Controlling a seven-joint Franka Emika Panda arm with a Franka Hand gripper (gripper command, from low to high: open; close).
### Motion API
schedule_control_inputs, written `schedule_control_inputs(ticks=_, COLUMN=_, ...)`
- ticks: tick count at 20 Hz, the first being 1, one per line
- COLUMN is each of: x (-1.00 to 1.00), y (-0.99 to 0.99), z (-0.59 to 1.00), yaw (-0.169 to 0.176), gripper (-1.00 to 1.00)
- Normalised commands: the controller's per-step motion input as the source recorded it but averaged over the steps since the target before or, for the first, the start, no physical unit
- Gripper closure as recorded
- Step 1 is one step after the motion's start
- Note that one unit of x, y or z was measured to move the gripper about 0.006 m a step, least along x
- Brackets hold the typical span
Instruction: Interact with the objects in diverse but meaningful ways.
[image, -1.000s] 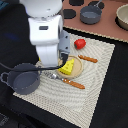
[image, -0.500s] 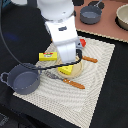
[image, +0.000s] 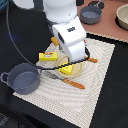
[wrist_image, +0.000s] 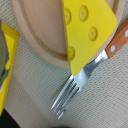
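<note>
A yellow holed cheese wedge (image: 67, 70) lies on a round wooden plate (image: 79, 71). It fills the wrist view (wrist_image: 89, 30) close up, on the plate (wrist_image: 40, 37). My gripper (image: 76, 60) hangs just above the plate and cheese. Its fingers are hidden behind the white hand, but one shows at the wrist view's left edge. The yellow box with red marks (image: 47, 57) lies beside the plate and shows in the wrist view (wrist_image: 7, 70). The grey two-handled pot (image: 22, 78) stands at the exterior view's left. The bread loaf and red fruit are partly hidden.
A fork with an orange handle (wrist_image: 70, 92) lies against the plate under the cheese tip. An orange-handled utensil (image: 70, 82) lies on the woven mat (image: 95, 95). A second grey pot (image: 91, 14) and a bowl (image: 122, 17) stand at the back.
The arm has moved toward the exterior view's right, still over the plate and cheese. The objects have not moved.
</note>
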Motion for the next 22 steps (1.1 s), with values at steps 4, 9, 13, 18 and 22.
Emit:
schedule_control_inputs(ticks=4, x=0.31, y=0.0, z=0.06, yaw=-0.281, gripper=-1.0)
schedule_control_inputs(ticks=9, x=0.31, y=0.0, z=0.04, yaw=-0.265, gripper=-1.0)
schedule_control_inputs(ticks=13, x=0.31, y=0.04, z=0.16, yaw=-0.24, gripper=-1.0)
schedule_control_inputs(ticks=18, x=0.22, y=0.02, z=0.01, yaw=-0.271, gripper=-1.0)
schedule_control_inputs(ticks=22, x=0.15, y=0.0, z=0.0, yaw=-0.273, gripper=-1.0)
